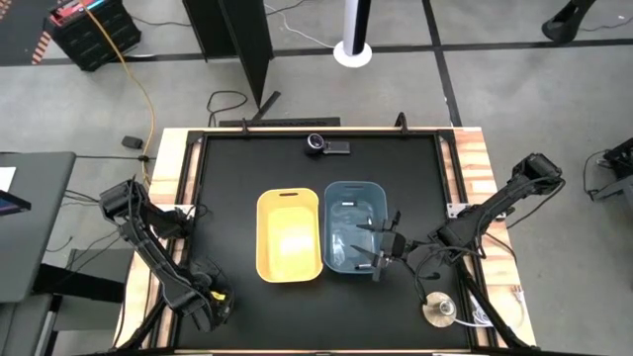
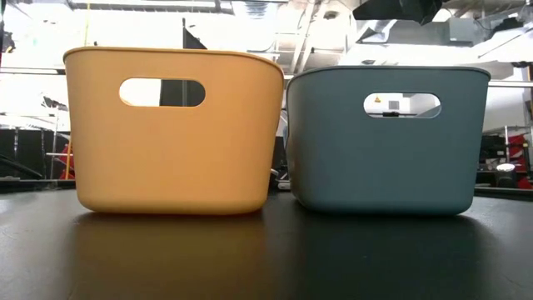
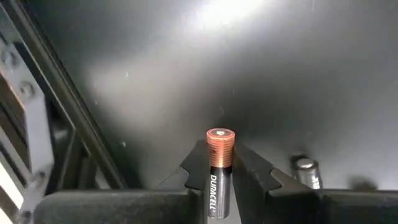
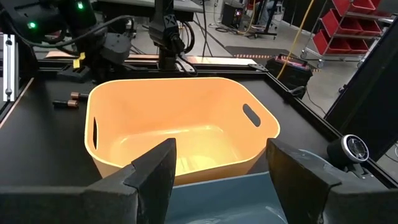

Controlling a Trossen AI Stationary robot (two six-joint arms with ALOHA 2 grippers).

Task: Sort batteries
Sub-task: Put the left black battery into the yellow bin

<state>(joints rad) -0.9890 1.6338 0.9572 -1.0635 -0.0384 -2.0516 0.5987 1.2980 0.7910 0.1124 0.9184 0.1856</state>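
Note:
My left gripper (image 1: 211,301) is at the table's near left corner, shut on a dark Duracell battery (image 3: 217,180) with a copper end. A second battery (image 3: 306,172), with a silvery end, lies beside the fingers. One more battery lies on the black table near the left arm. My right gripper (image 1: 381,247) is open and empty above the blue bin (image 1: 353,225), near its right rim. The yellow bin (image 1: 288,235) stands next to the blue bin, on its left. No battery shows inside the yellow bin (image 4: 180,130). My left gripper pinches the battery's dark body (image 3: 217,186) between its two fingers. The battery lies along the fingers, and its copper end (image 3: 219,142) sticks out past the fingertips. I cannot tell whether the battery is clear of the table.
A round silver disc (image 1: 438,311) lies at the near right of the table. A small camera (image 1: 324,145) sits at the far edge. In the low view the yellow bin (image 2: 171,133) and the blue bin (image 2: 387,137) stand side by side.

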